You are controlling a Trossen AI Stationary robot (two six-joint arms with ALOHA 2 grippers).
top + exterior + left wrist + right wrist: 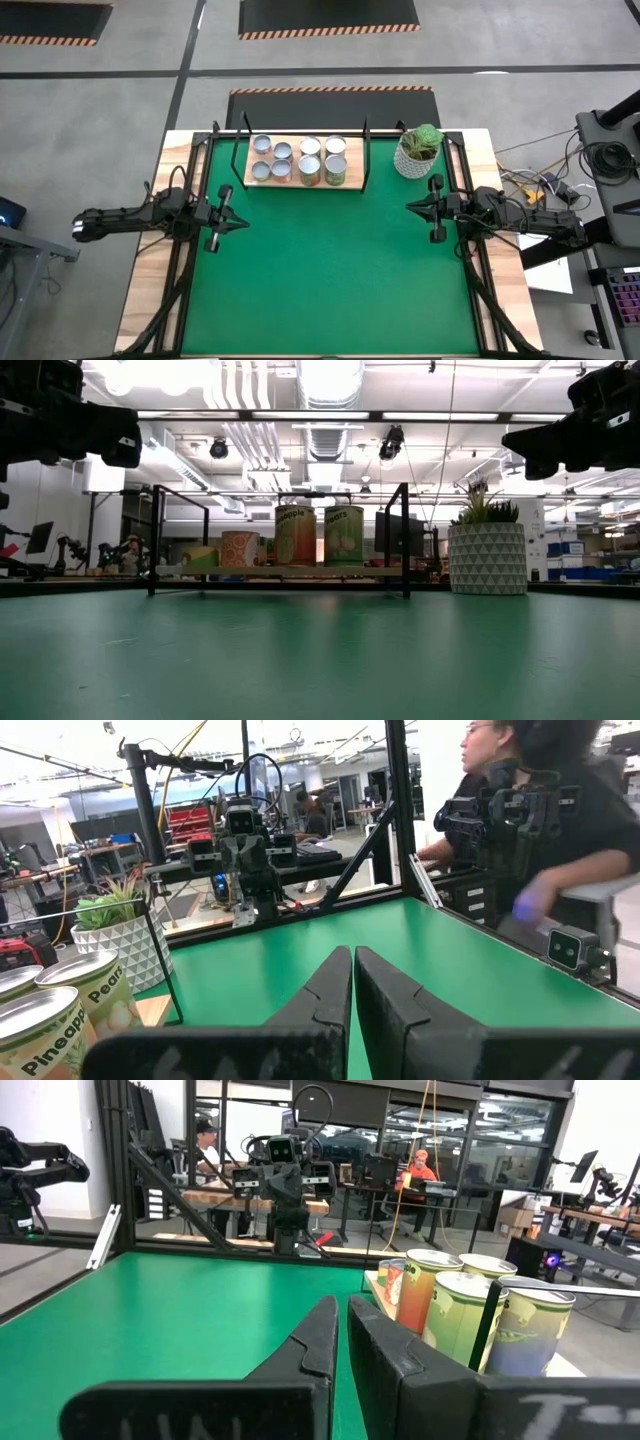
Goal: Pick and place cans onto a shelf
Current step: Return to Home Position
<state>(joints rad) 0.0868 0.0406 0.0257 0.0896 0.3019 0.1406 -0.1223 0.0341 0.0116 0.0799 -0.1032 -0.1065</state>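
Cans (298, 160) stood eight together on the shelf (355, 184) at the far side of the green mat (330, 280), plant pot (417, 160) just right of it, left gripper (243, 222) and right gripper (410, 207) hovered at the mat's left and right edges, fingers together, holding nothing

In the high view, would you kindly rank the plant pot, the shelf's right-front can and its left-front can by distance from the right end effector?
1. Plant pot, right rear, beside the right end effector.
2. Right-front can, right end of the shelf.
3. Left-front can, its left end.
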